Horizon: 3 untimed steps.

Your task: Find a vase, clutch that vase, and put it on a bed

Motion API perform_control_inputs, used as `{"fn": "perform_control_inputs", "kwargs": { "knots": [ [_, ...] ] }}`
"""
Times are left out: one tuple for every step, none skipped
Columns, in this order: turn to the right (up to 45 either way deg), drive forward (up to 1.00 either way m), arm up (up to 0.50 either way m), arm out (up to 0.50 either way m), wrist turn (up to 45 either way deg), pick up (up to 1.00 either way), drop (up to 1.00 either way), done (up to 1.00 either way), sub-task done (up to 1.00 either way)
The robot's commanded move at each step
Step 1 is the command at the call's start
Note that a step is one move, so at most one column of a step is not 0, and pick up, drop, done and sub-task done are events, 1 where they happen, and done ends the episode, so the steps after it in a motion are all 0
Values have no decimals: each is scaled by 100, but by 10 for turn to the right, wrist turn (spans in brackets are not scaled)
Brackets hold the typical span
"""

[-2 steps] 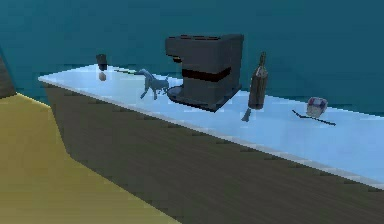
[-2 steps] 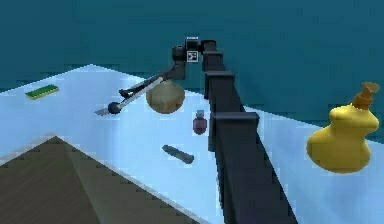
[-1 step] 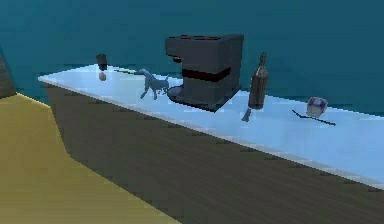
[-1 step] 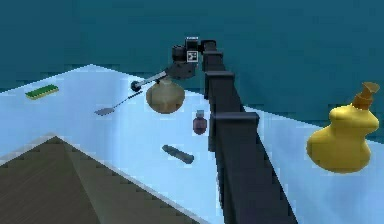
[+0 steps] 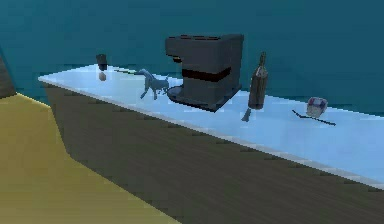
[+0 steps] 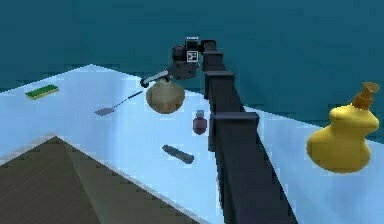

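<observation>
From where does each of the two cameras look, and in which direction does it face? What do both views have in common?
Forward view: sits on the robot, faces ahead and somewhat down at a counter with a coffee machine.
Arm side view: sits on the robot's body, faces out sideways over a countertop with a yellow vase; the dark arm and the gripper show.
Shared: pale blue tops and a teal wall behind; I cannot match any single thing.

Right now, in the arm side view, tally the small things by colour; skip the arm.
Yellow: 1, gourd-shaped vase
Brown: 1, round pot
Green: 1, flat pad
Grey: 2, utensil, lying cylinder
Dark red: 1, small jar
Total: 6
</observation>
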Motion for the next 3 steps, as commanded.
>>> {"fn": "perform_control_inputs", "kwargs": {
  "knots": [
    [0, 0, -10, 0, 0, 0, 0, 0, 0],
    [0, 0, 0, 0, 0, 100, 0, 0, 0],
    [0, 0, 10, 0, 0, 0, 0, 0, 0]
  ]
}}
